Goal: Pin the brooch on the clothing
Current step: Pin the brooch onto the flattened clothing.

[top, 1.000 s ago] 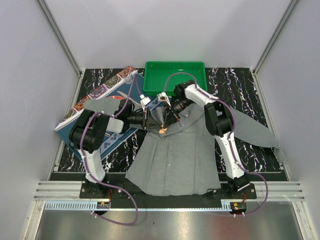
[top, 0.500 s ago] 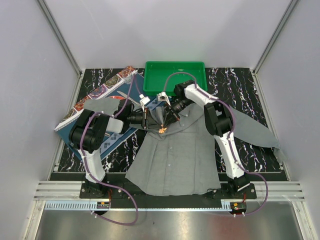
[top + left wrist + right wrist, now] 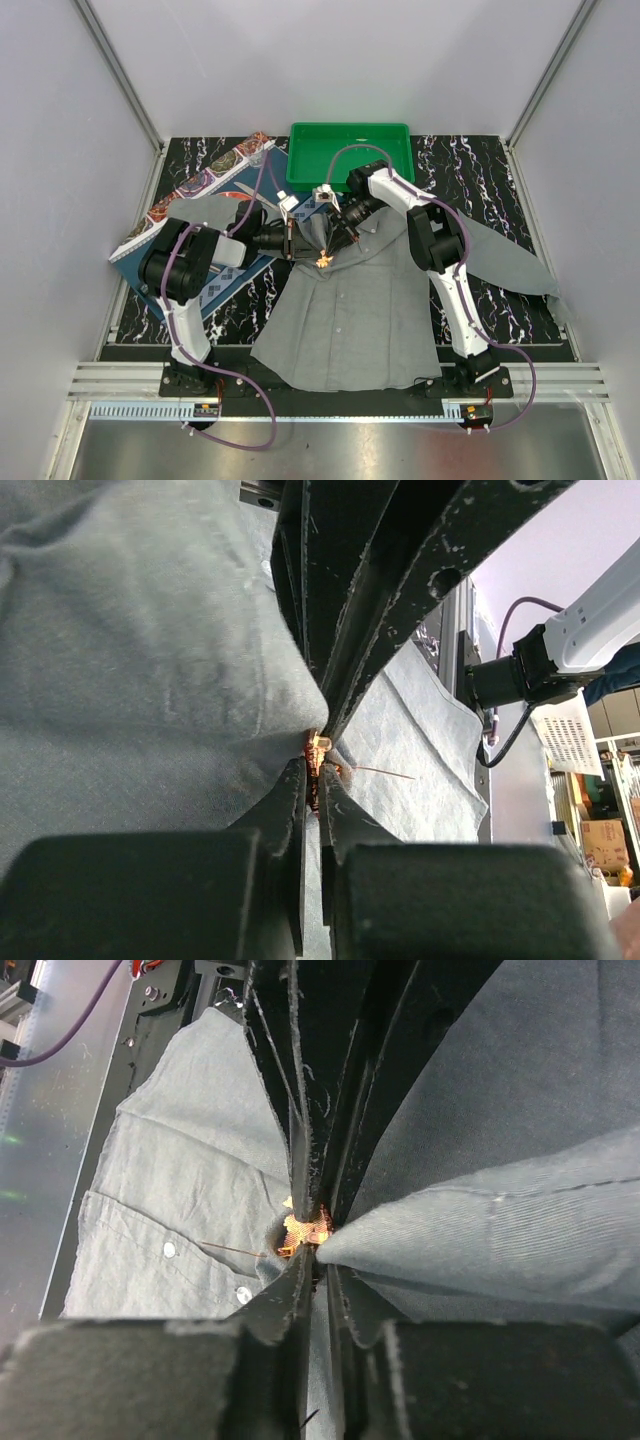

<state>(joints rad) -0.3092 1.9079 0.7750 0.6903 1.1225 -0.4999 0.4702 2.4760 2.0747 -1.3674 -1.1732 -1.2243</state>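
Note:
The grey shirt [image 3: 350,320] lies spread on the table, collar towards the back. Both grippers meet tip to tip over its upper front. My left gripper [image 3: 312,250] is shut on the tiny orange brooch [image 3: 323,259], which glints between its tips in the left wrist view [image 3: 316,758]. The thin pin [image 3: 385,772] sticks out over the cloth. My right gripper [image 3: 333,246] is shut on a raised fold of the shirt [image 3: 480,1230] right beside the brooch [image 3: 305,1228]. In the right wrist view the pin [image 3: 230,1250] points towards the pale buttons [image 3: 169,1250].
A green tray [image 3: 350,150] stands at the back, just behind the grippers. A patterned blue placemat [image 3: 200,190] lies at the left under the left arm. One shirt sleeve [image 3: 510,260] stretches out to the right over the black marbled table.

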